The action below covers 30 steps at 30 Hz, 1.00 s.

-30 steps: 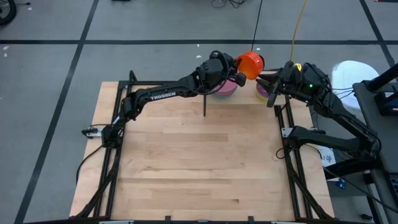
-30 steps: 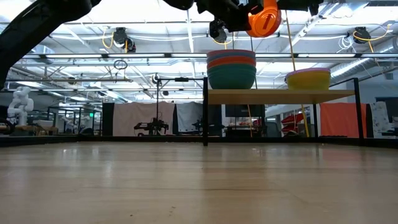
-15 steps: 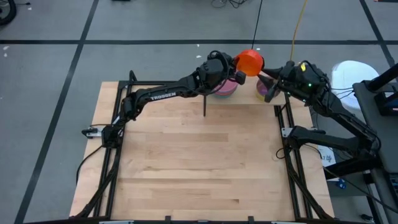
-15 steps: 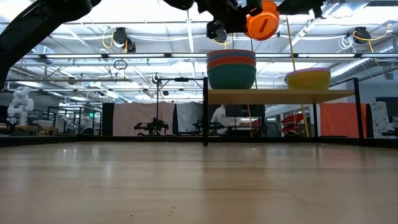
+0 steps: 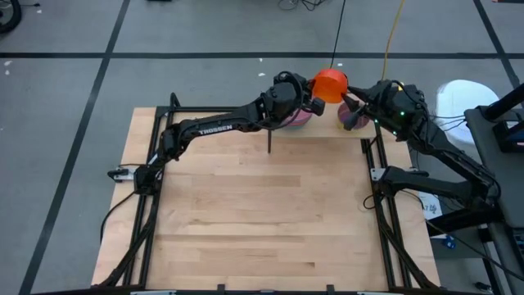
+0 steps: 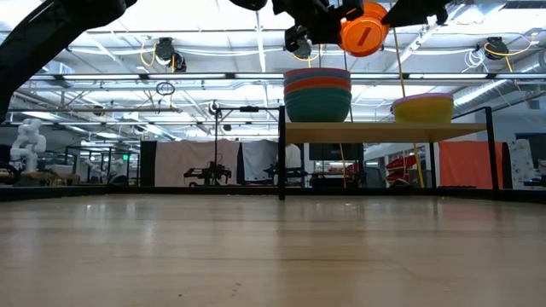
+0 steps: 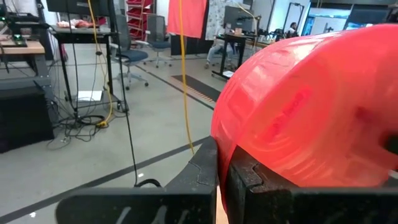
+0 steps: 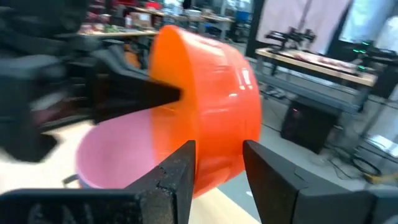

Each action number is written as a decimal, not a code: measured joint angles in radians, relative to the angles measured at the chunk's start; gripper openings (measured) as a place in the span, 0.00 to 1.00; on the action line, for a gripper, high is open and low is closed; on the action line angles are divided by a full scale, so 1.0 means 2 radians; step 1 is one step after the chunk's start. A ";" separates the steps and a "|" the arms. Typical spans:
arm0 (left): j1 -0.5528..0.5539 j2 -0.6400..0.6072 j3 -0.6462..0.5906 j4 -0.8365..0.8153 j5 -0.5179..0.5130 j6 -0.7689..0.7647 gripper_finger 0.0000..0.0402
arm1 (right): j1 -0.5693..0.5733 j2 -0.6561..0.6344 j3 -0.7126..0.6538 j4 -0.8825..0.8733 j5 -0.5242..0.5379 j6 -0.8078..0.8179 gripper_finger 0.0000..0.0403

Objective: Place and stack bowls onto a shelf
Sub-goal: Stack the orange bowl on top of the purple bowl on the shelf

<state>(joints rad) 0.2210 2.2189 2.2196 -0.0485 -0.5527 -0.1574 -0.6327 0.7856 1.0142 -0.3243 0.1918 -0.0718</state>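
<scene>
Holding: orange bowl [image 5: 331, 84] clamped by its rim in the left gripper [image 5: 312, 94], tipped on edge, raised above the shelf [image 6: 384, 132].
Right gripper [image 5: 353, 109]: fingers apart, straddling the bowl's far wall, not visibly closed on it; a handover seems likely.
Key relation: bowl between both sets of jaws, opening turned sideways; each arm equally near.
Below left jaws: stack topped by the pink bowl [image 8: 118, 155].
Below right jaws: yellow bowl [image 6: 422, 107], just beside.
Obstacles: stack and black post [image 5: 269, 138] near; little clearance.
</scene>
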 joint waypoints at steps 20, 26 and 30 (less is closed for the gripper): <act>-0.020 0.000 0.000 -0.008 -0.022 0.001 0.01 | -0.001 0.000 0.000 -0.001 0.023 -0.008 0.10; -0.022 0.000 0.000 -0.009 -0.021 0.001 0.03 | -0.001 0.000 0.000 -0.002 0.035 -0.007 0.02; -0.023 0.000 0.000 -0.008 -0.013 -0.001 0.09 | -0.001 0.000 0.000 -0.003 0.035 -0.007 0.01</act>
<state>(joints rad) 0.1745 2.2189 2.2194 -0.0653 -0.5784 -0.1602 -0.6350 0.7860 1.0142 -0.3304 0.2617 -0.0868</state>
